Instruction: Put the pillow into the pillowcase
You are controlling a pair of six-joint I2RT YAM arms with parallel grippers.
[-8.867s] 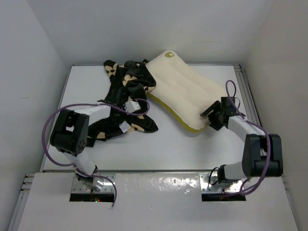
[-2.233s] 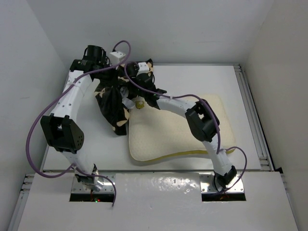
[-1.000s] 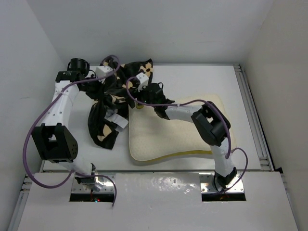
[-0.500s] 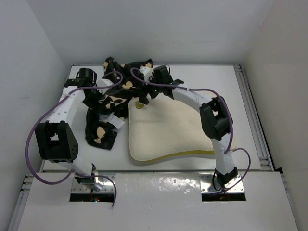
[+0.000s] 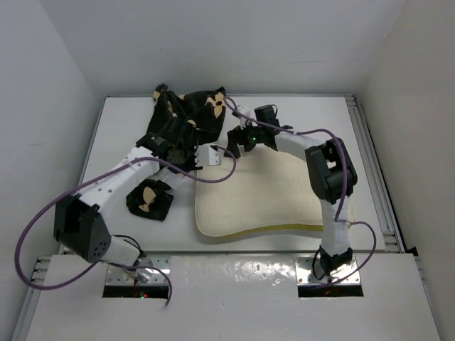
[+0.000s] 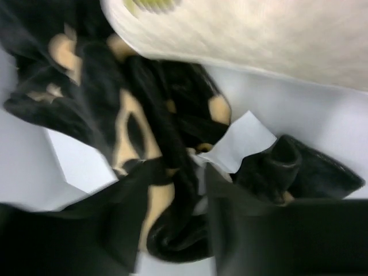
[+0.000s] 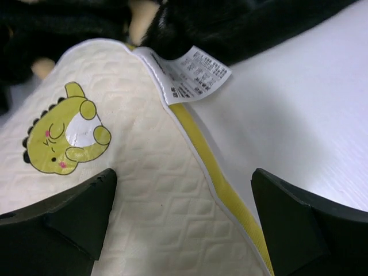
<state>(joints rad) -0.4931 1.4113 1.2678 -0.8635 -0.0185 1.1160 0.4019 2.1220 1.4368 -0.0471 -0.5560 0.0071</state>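
Note:
The cream quilted pillow (image 5: pixel 270 192) lies flat on the table with its yellow piping along the near edge. The black flower-print pillowcase (image 5: pixel 185 117) is bunched at the pillow's far left corner, with one fold (image 5: pixel 149 202) nearer. My left gripper (image 5: pixel 201 153) is high above the pillow's left edge. In the left wrist view its jaws (image 6: pixel 183 172) stand close together with nothing between them. My right gripper (image 5: pixel 237 138) is open and empty. It hovers (image 7: pixel 183 178) over the pillow corner (image 7: pixel 155 190) that carries the white tag (image 7: pixel 192 75).
A yellow dinosaur print (image 7: pixel 63 135) marks that pillow corner. A white label (image 6: pixel 241 141) sticks out of the pillowcase. White walls close in the table (image 5: pixel 128 128) at the left, back and right. Purple cables loop off both arms.
My left arm has risen near the pillow's left edge. My right gripper has moved back and left from the pillow's right edge to the pillow corner.

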